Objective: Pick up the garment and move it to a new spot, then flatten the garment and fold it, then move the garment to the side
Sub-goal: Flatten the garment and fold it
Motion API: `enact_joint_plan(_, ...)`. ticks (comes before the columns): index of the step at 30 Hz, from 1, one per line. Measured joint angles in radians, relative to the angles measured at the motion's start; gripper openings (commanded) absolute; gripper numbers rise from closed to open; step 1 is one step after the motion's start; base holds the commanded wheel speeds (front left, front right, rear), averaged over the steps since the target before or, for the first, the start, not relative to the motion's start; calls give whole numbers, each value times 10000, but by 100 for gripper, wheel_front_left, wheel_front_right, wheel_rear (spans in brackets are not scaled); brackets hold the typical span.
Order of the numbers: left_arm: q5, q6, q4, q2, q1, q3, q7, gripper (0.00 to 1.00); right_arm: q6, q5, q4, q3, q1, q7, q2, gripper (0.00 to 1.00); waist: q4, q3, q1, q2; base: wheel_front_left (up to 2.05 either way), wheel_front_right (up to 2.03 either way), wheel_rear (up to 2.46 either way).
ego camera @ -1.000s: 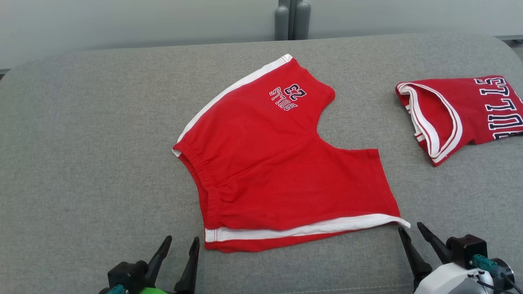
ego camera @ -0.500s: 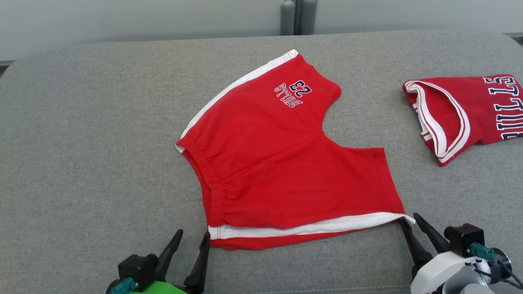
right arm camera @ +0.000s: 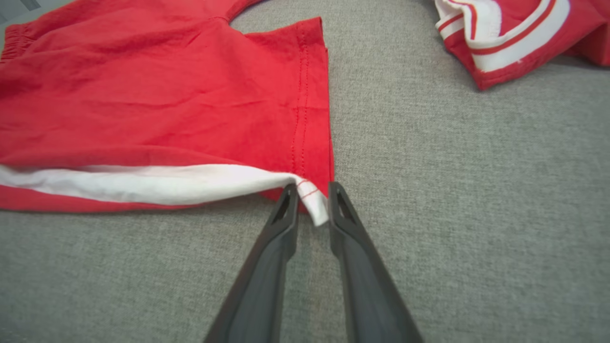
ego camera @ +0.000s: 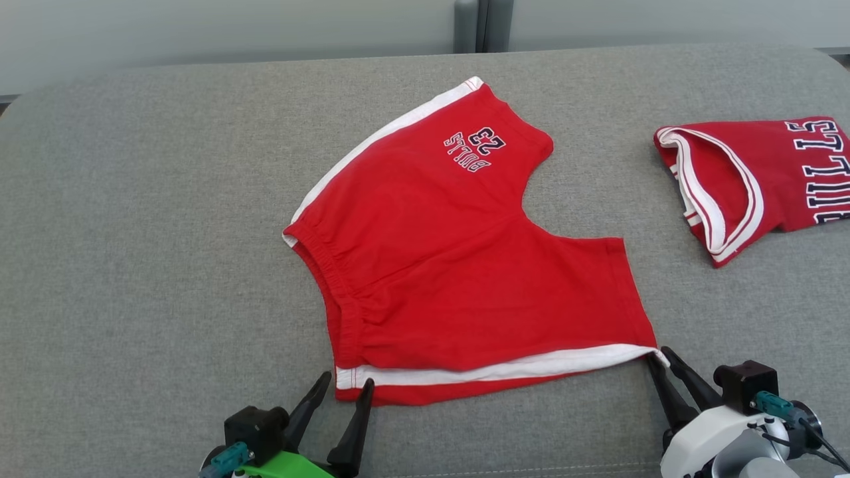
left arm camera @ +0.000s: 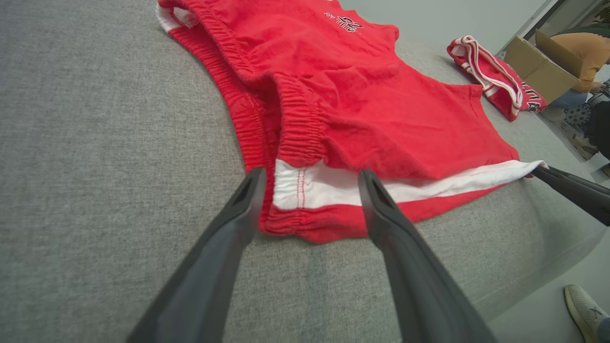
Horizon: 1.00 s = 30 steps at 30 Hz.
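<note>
Right wrist view — right claw (right arm camera: pixel 311 186) straddles white corner of shorts (right arm camera: pixel 167 95).

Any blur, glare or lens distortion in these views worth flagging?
Head view: even soft light, no glare, lettering on the shorts legible. Left wrist view: wide-angle stretch, the fingers of the left gripper loom large. Right wrist view: hem corner sharp, jersey at the top edge softer.

Red shorts (ego camera: pixel 465 279), white stripes (ego camera: pixel 498 370), seemingly navy lettering (ego camera: pixel 473 150); grey surface (ego camera: pixel 133 232)
</note>
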Motion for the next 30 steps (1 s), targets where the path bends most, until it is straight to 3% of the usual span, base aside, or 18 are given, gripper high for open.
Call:
enact_joint_plan(15,-376,0,593,36,-383,-221,2,100,88,0,130,-6,-203,0,75,27,-72,102,0,0,0,0,0)
enact_joint_plan(17,-456,0,669,36,-410,-259,2,76,88,0,150,-4,-209,0,90,25,-78,110,0,0,0,0,0)
enact_joint_plan(18,-489,0,690,36,-410,-276,2,48,88,0,157,-4,-218,0,94,25,-81,112,0,0,0,0,0)
enact_joint_plan(20,-523,0,711,36,-418,-303,2,18,88,0,169,-4,-252,0,96,24,-85,112,0,0,0,0,0)
enact_joint_plan(22,-527,0,731,38,-463,-347,2,0,88,0,188,-4,-301,0,100,20,-90,117,0,0,0,0,0)
enact_joint_plan(23,-539,0,729,40,-512,-374,2,0,88,0,192,-4,-331,0,102,19,-91,119,0,0,0,0,0)
enact_joint_plan(25,-612,0,727,42,-571,-437,2,0,90,0,148,-4,-360,0,111,0,-91,124,0,0,0,0,0)
enact_joint_plan(30,-654,0,702,203,-670,-593,2,0,90,2,-230,-38,-372,0,88,0,-83,126,0,0,0,0,0)
